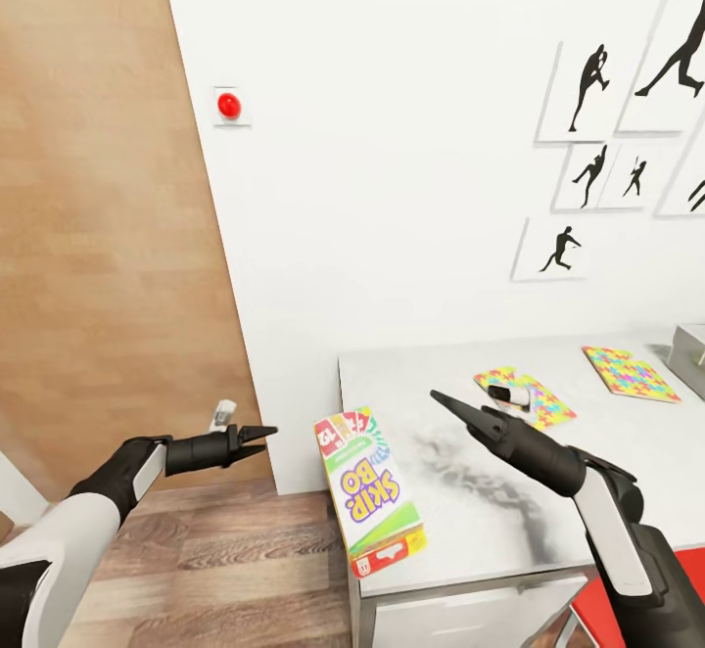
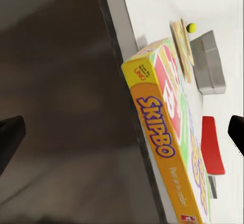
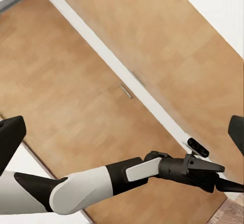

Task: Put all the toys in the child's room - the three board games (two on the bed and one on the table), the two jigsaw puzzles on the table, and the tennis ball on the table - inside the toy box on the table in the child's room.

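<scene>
Skip-Bo box (image 1: pixel 365 486) on table (image 1: pixel 460 531) at its front-left corner, overhanging the edge, two jigsaw puzzles (image 1: pixel 523 394) (image 1: pixel 630 373) farther back to the right, toy box (image 1: pixel 688 352) at far right, door (image 1: pixel 108 227) left of table.

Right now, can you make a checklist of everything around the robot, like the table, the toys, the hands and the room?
Surface: grey table, dark smudge in front of the right arm.
Job's things: Skip-Bo board game at the table's left edge, overhanging; two jigsaw puzzles flat farther back; tennis ball by the grey toy box.
Clutter: nothing seen.
End effectors: left end effector open, beside the table, empty; right end effector above the table, empty.
Cables: nothing seen.
Surroundings: wooden door, red button, silhouette pictures, wood floor.
</scene>
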Controlling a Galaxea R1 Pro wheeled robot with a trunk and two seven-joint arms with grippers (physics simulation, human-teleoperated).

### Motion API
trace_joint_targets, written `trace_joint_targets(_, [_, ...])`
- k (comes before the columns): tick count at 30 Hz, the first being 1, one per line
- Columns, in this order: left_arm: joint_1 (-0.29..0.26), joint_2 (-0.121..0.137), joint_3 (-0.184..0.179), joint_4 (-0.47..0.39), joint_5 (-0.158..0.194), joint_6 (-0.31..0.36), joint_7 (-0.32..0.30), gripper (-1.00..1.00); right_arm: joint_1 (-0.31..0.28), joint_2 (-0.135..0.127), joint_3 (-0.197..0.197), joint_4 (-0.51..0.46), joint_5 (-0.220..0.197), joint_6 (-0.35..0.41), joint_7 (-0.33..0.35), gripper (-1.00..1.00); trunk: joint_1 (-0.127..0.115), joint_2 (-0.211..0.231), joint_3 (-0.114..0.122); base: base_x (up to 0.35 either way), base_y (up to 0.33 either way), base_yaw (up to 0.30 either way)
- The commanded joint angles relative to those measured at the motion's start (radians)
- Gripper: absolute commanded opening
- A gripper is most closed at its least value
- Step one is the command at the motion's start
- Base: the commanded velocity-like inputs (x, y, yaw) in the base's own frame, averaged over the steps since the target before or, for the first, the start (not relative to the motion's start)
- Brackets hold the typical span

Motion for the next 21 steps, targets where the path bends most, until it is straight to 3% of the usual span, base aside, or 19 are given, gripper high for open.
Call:
trace_joint_targets(1, [0.000, 0.000, 0.002, 0.000, 0.001, 0.008, -0.011, 1.00, 0.000, 0.000, -0.001, 0.000, -0.003, 0.006, 0.013, 1.00, 0.000, -0.001, -0.001, 0.000, 0.000, 0.000])
trace_joint_targets(6, [0.000, -0.001, 0.001, 0.000, 0.001, 0.005, -0.045, 1.00, 0.000, 0.000, -0.003, -0.001, 0.002, 0.004, 0.090, 1.00, 0.000, -0.001, -0.001, 0.000, -0.010, 0.000])
trace_joint_targets(21, [0.000, -0.005, 0.001, 0.000, 0.000, 0.002, -0.052, 1.00, 0.004, 0.000, -0.004, 0.002, 0.007, 0.002, 0.109, 1.00, 0.000, -0.001, -0.001, 0.000, -0.115, 0.000])
